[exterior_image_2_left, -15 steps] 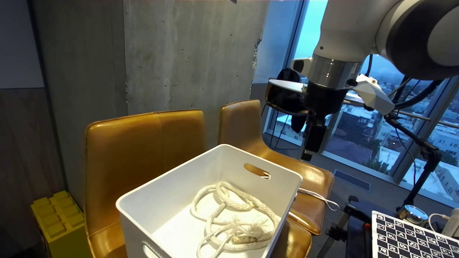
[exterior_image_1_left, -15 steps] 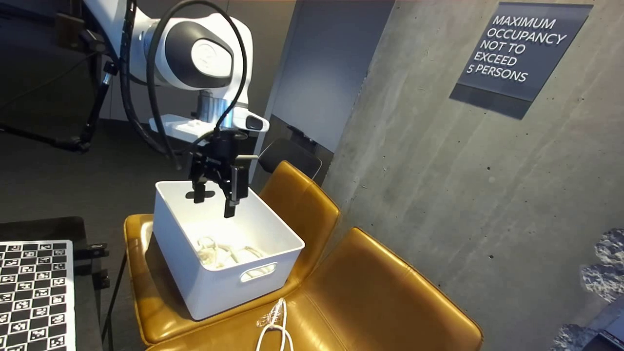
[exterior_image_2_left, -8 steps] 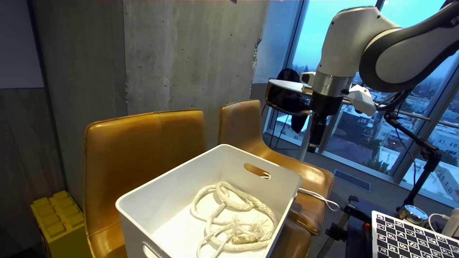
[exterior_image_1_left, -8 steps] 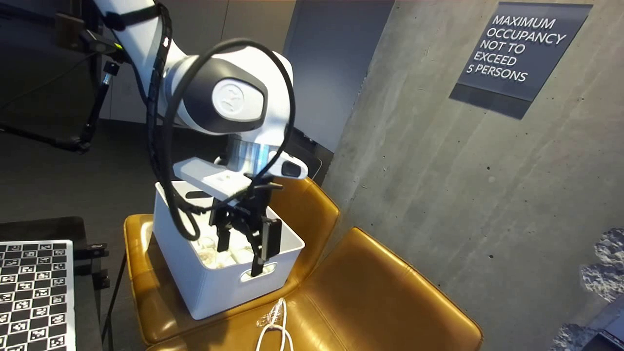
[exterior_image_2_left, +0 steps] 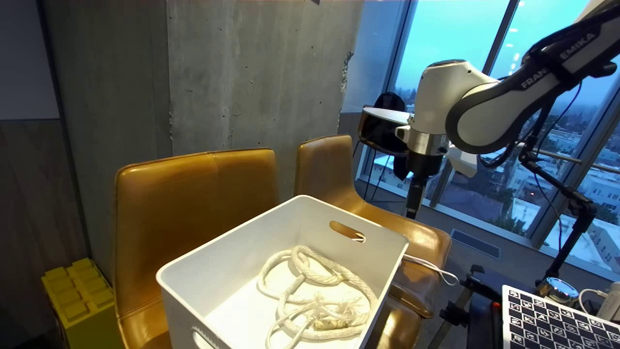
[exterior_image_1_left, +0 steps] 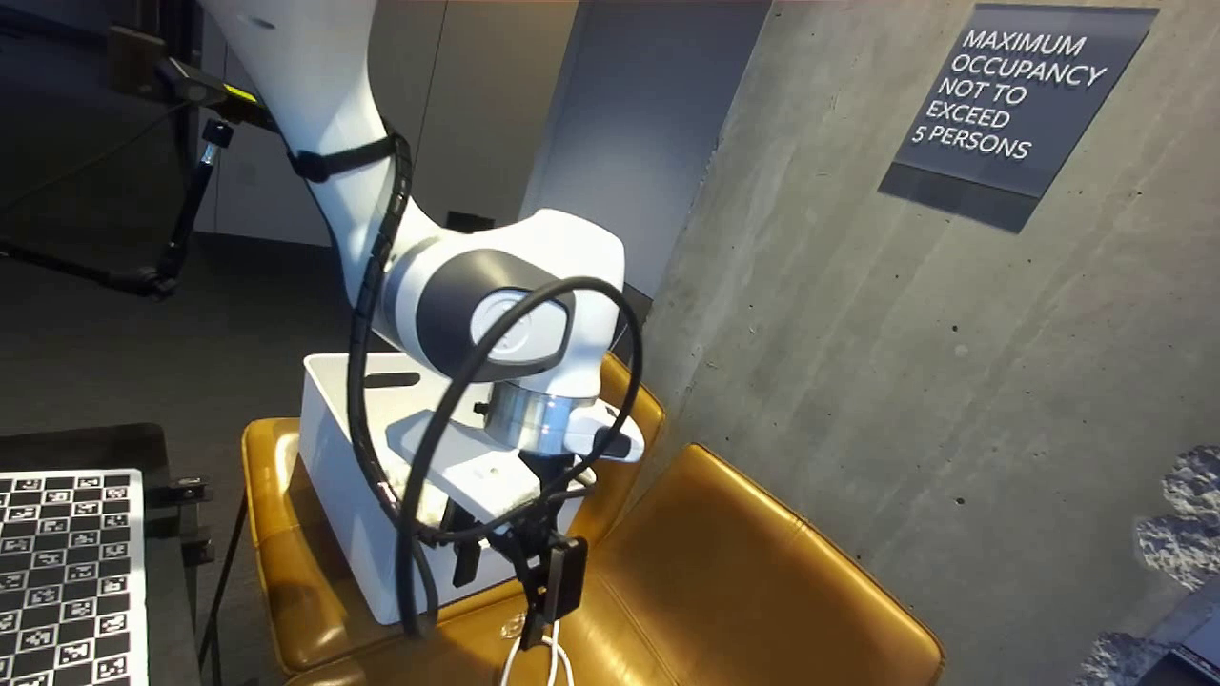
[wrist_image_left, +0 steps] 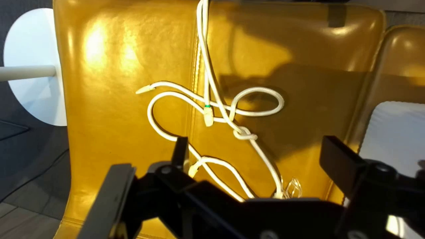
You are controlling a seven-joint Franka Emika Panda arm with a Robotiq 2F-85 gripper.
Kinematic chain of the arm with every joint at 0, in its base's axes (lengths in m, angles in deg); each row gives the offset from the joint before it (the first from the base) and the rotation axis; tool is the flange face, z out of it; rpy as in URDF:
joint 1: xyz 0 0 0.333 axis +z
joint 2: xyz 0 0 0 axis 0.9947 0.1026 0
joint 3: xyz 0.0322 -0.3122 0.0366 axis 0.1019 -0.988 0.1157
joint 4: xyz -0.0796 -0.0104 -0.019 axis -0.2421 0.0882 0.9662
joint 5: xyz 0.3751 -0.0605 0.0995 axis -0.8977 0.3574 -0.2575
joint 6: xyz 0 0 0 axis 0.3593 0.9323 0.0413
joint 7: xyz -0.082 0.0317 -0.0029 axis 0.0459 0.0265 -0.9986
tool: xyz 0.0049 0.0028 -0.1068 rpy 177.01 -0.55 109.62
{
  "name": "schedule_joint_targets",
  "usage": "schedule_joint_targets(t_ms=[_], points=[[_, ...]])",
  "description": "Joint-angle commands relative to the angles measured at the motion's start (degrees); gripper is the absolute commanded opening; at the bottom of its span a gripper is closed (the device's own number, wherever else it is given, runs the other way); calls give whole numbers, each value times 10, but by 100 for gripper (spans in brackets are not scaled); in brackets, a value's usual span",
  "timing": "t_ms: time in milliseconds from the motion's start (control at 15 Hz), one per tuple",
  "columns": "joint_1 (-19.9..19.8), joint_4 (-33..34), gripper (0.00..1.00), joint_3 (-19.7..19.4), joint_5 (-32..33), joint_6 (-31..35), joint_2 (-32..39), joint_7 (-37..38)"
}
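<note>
Jaws spread wide, the gripper (wrist_image_left: 256,149) hangs over looped white rope (wrist_image_left: 245,134) on a mustard chair seat (wrist_image_left: 109,132); broad leather separates the loops from a side edge, while a doubled strand (exterior_image_2_left: 428,264) overhangs the front edge in an exterior view. There are 2 mustard chairs (exterior_image_1_left: 762,562), side by side, and 1 white bin (exterior_image_2_left: 242,257), holding more rope (exterior_image_2_left: 339,333), on the neighbouring chair (exterior_image_1_left: 295,572).
</note>
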Motion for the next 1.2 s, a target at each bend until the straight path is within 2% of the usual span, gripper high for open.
schedule_joint_targets(t_ms=[0,533,1000,1133], points=[[-4,94,100,1,-21,-4,78,-22],[2,319,100,23,-52,-38,263,-35],[-11,484,100,82,-124,-113,352,-91],[-13,523,100,86,-138,-138,375,-101]])
